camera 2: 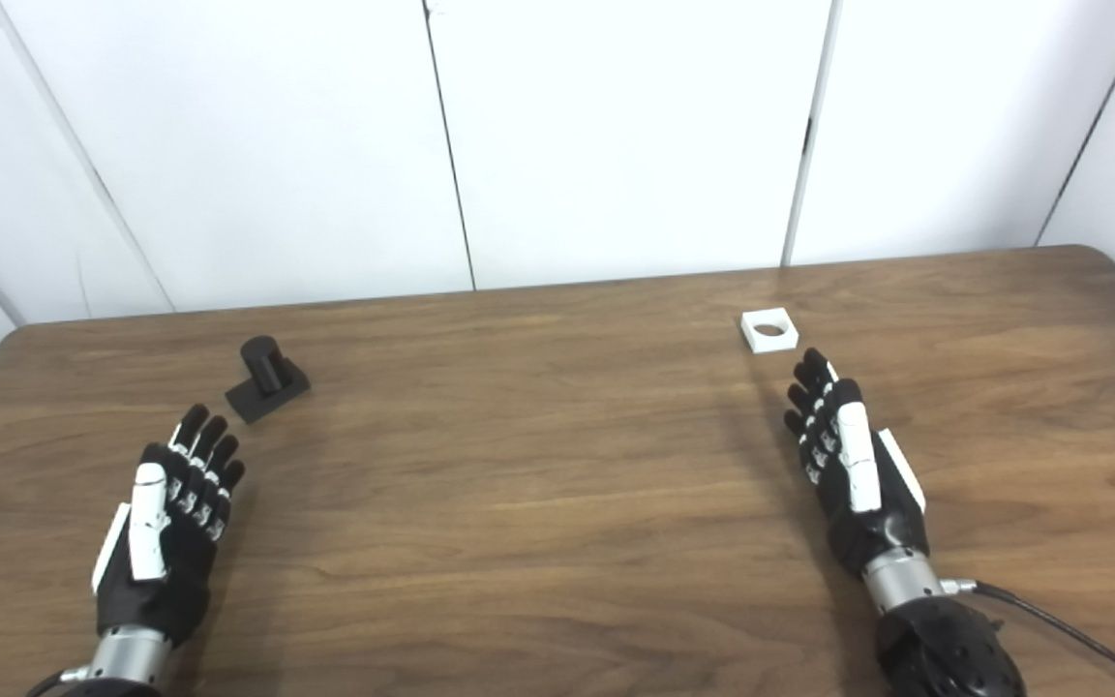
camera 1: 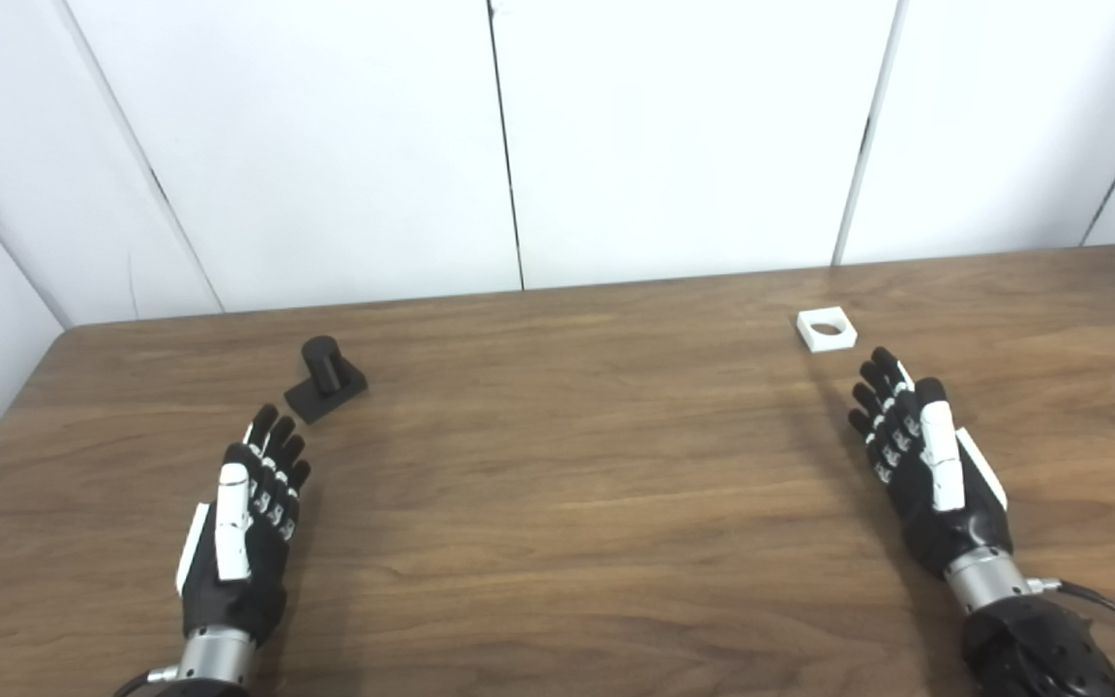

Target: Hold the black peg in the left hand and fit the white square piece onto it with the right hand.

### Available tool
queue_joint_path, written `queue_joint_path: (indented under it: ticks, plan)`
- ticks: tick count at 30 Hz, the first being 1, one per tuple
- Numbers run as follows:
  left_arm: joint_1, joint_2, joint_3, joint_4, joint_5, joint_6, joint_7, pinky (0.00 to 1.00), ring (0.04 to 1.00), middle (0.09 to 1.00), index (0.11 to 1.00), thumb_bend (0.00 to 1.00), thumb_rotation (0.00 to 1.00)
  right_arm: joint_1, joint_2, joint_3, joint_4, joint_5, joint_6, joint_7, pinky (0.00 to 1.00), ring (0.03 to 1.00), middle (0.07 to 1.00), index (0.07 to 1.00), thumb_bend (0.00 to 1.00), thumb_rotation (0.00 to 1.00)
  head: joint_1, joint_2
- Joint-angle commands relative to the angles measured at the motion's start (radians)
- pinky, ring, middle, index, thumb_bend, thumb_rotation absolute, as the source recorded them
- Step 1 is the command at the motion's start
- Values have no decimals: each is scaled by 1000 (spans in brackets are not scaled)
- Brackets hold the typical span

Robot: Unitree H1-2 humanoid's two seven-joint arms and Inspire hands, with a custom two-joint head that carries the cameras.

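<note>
The black peg (camera 1: 327, 378), a short cylinder on a square base, stands on the wooden table (camera 1: 577, 465) at the left. My left hand (camera 1: 250, 518) is open and empty, its fingertips just short of the peg's base. The white square piece (camera 1: 826, 328) with a round hole lies flat at the right rear. My right hand (camera 1: 925, 455) is open and empty, its fingertips a little short of the piece. Both also show in the right eye view: the peg (camera 2: 267, 378) and the white piece (camera 2: 768, 330).
White wall panels (camera 1: 674, 136) stand close behind the table's far edge. A black cable (camera 1: 1114, 610) trails from my right wrist toward the right edge.
</note>
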Motion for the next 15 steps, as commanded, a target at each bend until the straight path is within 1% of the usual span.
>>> queue_joint_path:
  ticks: [1,7,8,9,11,13,14,15]
  plan:
    - [-16,19,5,-34,-4,-22,-10,1000,1000,1000,1000,469,1000,-15,6,2,-19,5,-15,2,1000,1000,1000,996,596,1000,1,2]
    - [-16,20,5,-46,6,-17,-1,1000,1000,1000,1000,476,999,-15,2,4,-14,9,-18,11,1000,1000,1000,1000,596,1000,8,1]
    - [-17,21,6,-53,13,-14,5,1000,1000,999,1000,474,981,-15,2,4,-13,10,-16,11,1000,1000,1000,1000,597,1000,11,1]
    - [-18,28,2,-61,37,-15,11,1000,1000,997,1000,476,960,-15,2,4,-12,9,-16,11,1000,1000,1000,1000,596,1000,13,0]
    - [-21,41,-7,-85,105,-10,34,1000,990,992,1000,471,954,-17,0,6,-7,5,-19,12,1000,1000,1000,1000,597,1000,18,-1]
    - [-28,62,-16,-103,179,-4,52,996,977,980,998,510,879,-18,3,5,-3,8,-19,11,1000,1000,1000,1000,599,1000,21,-3]
    - [-31,70,-18,-107,200,-2,57,999,978,973,998,565,799,-19,4,5,-2,9,-19,10,1000,1000,1000,998,601,1000,21,-3]
    - [-39,81,-20,-114,237,3,69,989,977,974,997,568,758,-19,5,5,-1,9,-19,10,1000,1000,1000,997,601,1000,23,-3]
